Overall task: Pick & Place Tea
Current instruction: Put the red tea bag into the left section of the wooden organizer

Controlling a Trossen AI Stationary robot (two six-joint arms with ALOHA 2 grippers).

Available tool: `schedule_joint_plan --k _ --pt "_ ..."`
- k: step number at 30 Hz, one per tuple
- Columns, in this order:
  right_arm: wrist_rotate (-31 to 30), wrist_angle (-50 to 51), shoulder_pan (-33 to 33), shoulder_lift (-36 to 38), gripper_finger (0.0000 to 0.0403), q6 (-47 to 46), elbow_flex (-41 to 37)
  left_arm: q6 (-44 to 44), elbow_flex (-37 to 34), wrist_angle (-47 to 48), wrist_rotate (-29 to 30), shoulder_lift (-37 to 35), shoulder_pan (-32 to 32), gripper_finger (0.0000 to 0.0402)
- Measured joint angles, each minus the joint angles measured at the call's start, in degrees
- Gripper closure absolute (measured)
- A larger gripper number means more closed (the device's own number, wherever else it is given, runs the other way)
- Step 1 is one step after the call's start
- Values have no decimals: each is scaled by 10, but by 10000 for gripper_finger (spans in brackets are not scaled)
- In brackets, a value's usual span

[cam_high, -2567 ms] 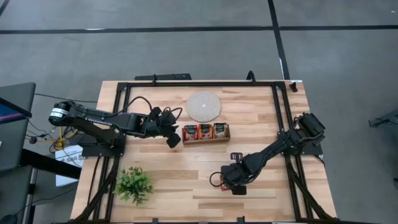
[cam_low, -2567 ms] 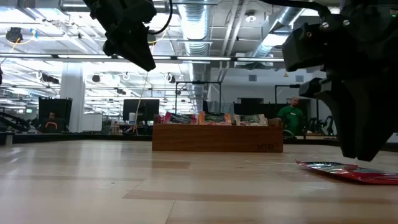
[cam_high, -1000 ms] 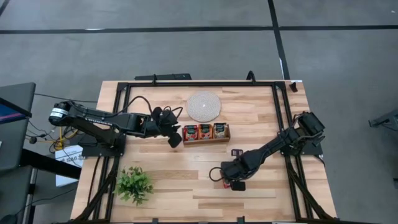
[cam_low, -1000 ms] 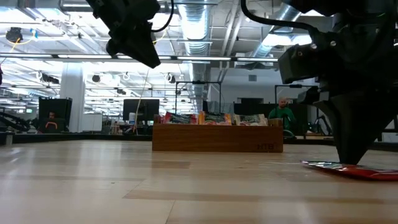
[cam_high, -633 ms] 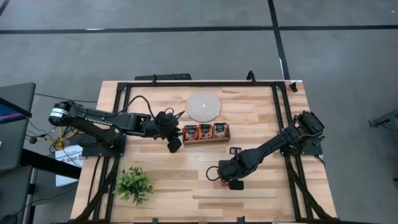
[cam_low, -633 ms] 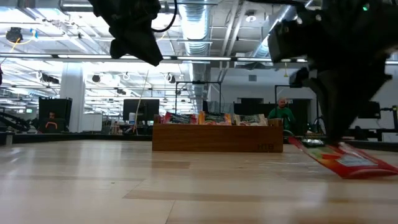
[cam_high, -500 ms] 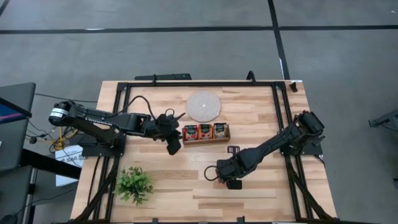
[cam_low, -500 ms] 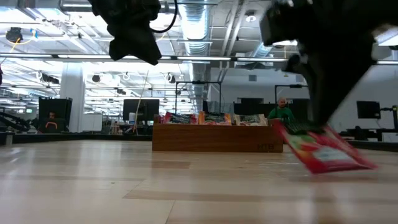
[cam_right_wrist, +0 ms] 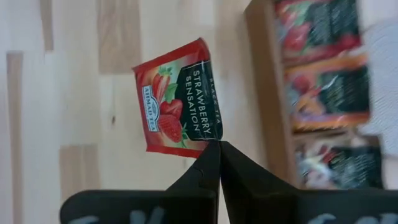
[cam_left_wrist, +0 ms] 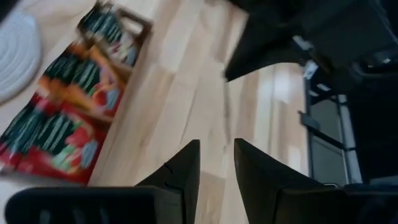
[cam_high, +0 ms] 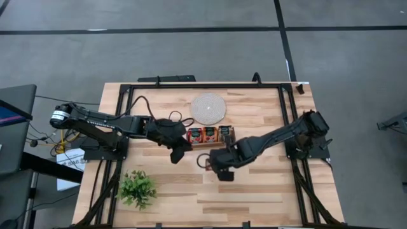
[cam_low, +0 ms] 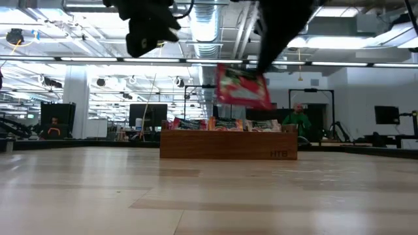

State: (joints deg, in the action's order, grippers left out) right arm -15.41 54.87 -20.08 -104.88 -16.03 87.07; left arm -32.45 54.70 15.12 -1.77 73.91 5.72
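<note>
Right tool carrying one tea sachet, lifted clear of the desk, just short of the tray.

The right tool (cam_right_wrist: 212,144) is clenched on one corner of a red strawberry sachet (cam_right_wrist: 180,102), which hangs free ahead of it, presumably so it can drop flat. The wooden tray (cam_high: 210,144), already stocked with sachets, lies just beyond. The left tool (cam_left_wrist: 214,163), fingers slightly parted and empty, waits just off the tray's left end.

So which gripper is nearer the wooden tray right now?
Left. The left gripper hovers just off the tray's left end; the right gripper, holding a red sachet, is slightly farther in front.
</note>
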Motion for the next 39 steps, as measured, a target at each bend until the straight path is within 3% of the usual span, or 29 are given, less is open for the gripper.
schedule_joint_plan --k 14,32,39 --pt "-30 -21 53 0 403 78 65 37 0 -44 -15 46 1 312" --pt "-29 -30 61 0 403 101 67 48 0 -101 7 68 1 313" --pt "-29 -31 64 0 403 101 67 47 0 -92 19 68 1 375"
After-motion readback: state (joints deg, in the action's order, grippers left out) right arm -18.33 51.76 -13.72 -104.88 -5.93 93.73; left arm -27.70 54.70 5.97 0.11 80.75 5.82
